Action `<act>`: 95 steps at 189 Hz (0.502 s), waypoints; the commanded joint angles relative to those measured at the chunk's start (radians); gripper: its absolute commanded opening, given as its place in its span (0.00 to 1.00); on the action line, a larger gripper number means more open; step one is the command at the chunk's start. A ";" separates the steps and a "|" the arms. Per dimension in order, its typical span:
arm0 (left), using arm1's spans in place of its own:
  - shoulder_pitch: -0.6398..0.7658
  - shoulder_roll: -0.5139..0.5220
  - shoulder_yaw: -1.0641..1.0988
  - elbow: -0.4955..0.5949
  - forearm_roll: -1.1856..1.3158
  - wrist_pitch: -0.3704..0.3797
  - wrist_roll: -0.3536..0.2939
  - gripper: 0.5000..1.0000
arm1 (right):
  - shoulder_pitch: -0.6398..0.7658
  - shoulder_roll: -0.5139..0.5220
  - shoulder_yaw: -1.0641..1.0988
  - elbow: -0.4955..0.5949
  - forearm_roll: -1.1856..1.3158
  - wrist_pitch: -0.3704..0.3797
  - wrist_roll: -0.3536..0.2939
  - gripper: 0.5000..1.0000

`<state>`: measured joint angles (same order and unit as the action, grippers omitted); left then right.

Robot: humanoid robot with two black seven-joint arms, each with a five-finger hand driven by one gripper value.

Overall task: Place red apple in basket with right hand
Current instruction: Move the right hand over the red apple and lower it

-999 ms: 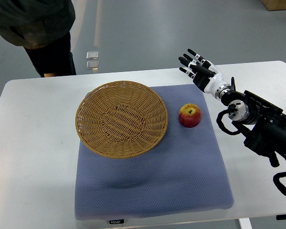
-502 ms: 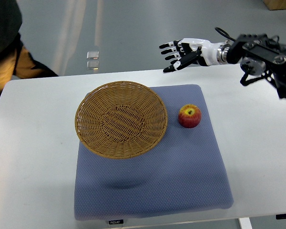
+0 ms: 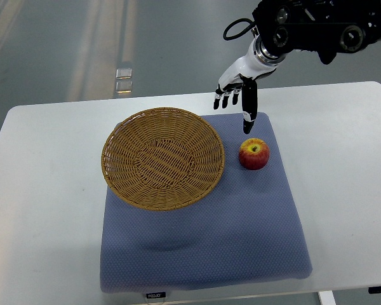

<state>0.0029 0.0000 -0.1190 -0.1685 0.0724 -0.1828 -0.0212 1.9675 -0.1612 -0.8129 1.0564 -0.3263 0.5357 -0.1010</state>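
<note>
Above one apple (image 3: 253,154) beside one basket (image 3: 162,157), right robot hand (image 3: 236,90) hangs spread, empty.

Woven wicker basket (image 3: 162,159), glossy apple (image 3: 253,154), matt dimpled cloth mat (image 3: 203,235).

The apple (image 3: 253,154) is red with yellow patches (stem dimple facing up) and sits upright on the blue mat, just right of the basket (image 3: 163,157), a round, shallow wicker bowl lying empty.
</note>
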 commanded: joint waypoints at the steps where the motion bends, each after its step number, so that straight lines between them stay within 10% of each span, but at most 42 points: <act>1: 0.000 0.000 -0.001 0.001 0.000 0.000 0.000 1.00 | -0.047 0.006 -0.003 0.001 0.065 -0.080 -0.003 0.84; 95: 0.000 0.000 -0.001 0.003 0.000 0.002 0.000 1.00 | -0.148 -0.028 -0.098 0.037 0.147 -0.253 -0.026 0.83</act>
<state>0.0029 0.0000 -0.1197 -0.1657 0.0720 -0.1820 -0.0204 1.8279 -0.1749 -0.8905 1.0667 -0.1797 0.2990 -0.1276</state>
